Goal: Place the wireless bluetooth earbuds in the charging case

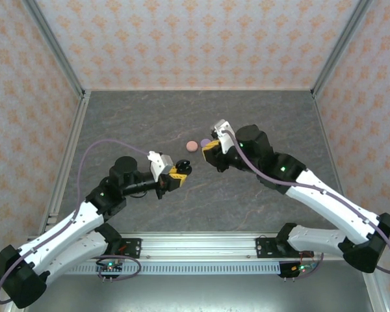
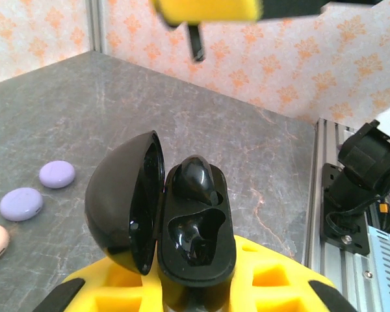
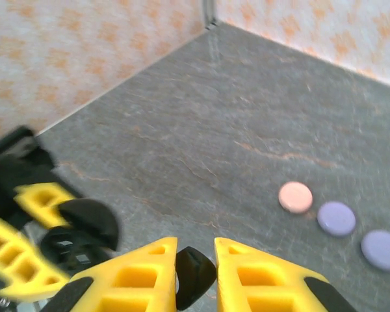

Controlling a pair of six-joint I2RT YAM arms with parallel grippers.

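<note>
Below, floral-walled grey table (image 1: 247,117); left hand (image 1: 181,170) tight on case (image 2: 195,240), right hand (image 1: 210,149) on earbud (image 3: 195,274).

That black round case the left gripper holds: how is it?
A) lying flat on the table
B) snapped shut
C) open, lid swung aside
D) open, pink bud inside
C: the lid of the black case stands swung aside, baring the dark hollows inside.

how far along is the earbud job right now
Done: one black bud looks seated in the open black case. In hand: the left gripper holds that case, the right gripper pinches a second black bud. Left: seat it in the empty socket; the pink case and two lilac cases lie shut.
</note>
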